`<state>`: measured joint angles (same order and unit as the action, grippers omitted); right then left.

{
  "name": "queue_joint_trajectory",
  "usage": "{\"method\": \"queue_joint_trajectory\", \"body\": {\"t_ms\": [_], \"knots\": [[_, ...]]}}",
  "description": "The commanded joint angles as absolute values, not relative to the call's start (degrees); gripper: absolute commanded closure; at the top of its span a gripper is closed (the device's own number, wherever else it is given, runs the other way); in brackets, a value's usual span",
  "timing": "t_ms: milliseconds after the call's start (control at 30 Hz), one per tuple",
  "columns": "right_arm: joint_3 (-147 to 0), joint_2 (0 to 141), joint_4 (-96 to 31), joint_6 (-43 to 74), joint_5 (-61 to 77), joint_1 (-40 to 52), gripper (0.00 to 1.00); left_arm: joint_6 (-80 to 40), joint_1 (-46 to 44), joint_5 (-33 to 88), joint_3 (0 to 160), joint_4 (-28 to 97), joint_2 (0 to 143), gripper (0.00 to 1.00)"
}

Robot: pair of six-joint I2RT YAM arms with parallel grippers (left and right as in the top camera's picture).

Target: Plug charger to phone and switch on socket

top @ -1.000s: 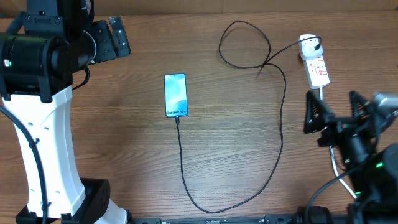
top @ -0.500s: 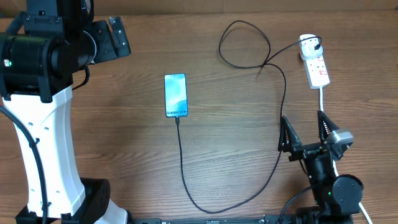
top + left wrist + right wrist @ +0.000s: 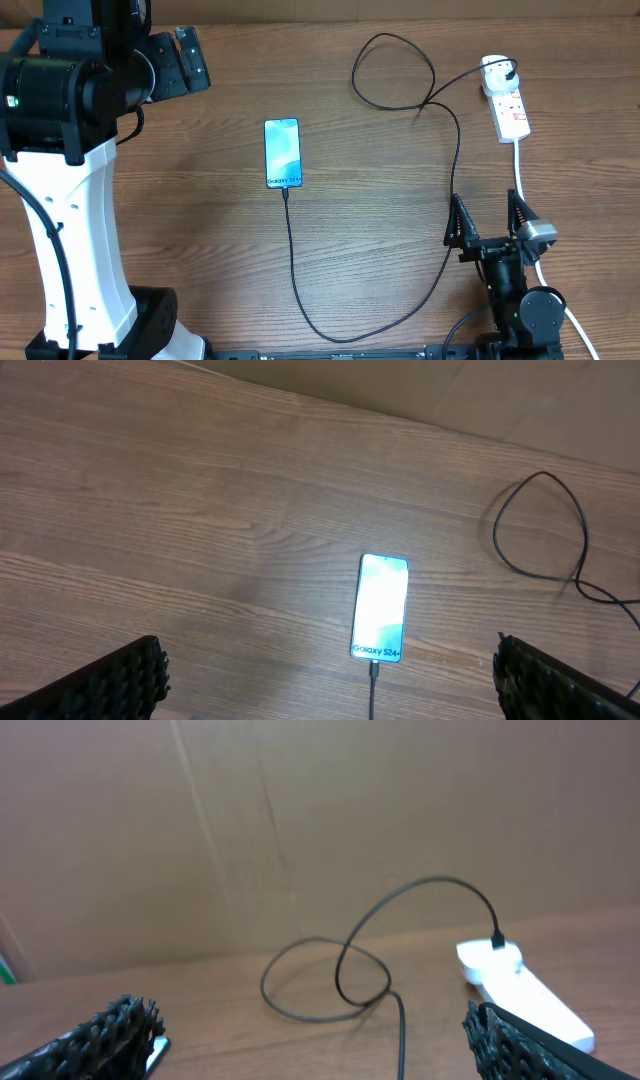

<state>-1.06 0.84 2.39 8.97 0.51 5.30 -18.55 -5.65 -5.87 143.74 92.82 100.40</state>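
Note:
The phone (image 3: pixel 283 153) lies flat at mid-table, screen lit, and shows in the left wrist view (image 3: pixel 381 607). The black charger cable (image 3: pixel 452 180) runs from the phone's near end, curves right, loops at the back and ends in a black plug seated in the white socket strip (image 3: pixel 507 103). The connector tip sits at the phone's port (image 3: pixel 374 667). The loop (image 3: pixel 330 975) and the socket (image 3: pixel 520 990) show in the right wrist view. My right gripper (image 3: pixel 490 222) is open and empty, near the front right, beside the cable. My left gripper (image 3: pixel 330 680) is open and empty, high above the phone.
The socket's thick white lead (image 3: pixel 520 175) runs toward the front right, passing my right gripper. A brown cardboard wall (image 3: pixel 300 830) stands behind the table. The left arm's white base (image 3: pixel 70 230) fills the left side.
My right arm has pulled back from the far right edge toward the front, left of its earlier place, its open fingers now pointing at the back. Phone, cable and socket have not moved.

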Motion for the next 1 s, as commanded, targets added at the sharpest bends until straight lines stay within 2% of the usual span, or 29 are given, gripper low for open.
{"method": "queue_joint_trajectory", "body": {"t_ms": [0, 133, 967], "knots": [[-0.4, 0.1, 0.8, 8.9, -0.4, 5.6, 0.00, -19.4, -5.6, -6.4, 144.4, 92.7, 100.1, 0.00], [-0.4, 0.1, -4.8, 12.3, 0.8, 5.6, 0.00, -19.4, -5.6, -6.4, 144.4, 92.7, 100.1, 0.00], [-0.4, 0.2, -4.8, 12.4, 0.9, 5.6, 0.00, -19.3, -5.6, -6.4, 144.4, 92.7, 100.2, 0.00]]}}
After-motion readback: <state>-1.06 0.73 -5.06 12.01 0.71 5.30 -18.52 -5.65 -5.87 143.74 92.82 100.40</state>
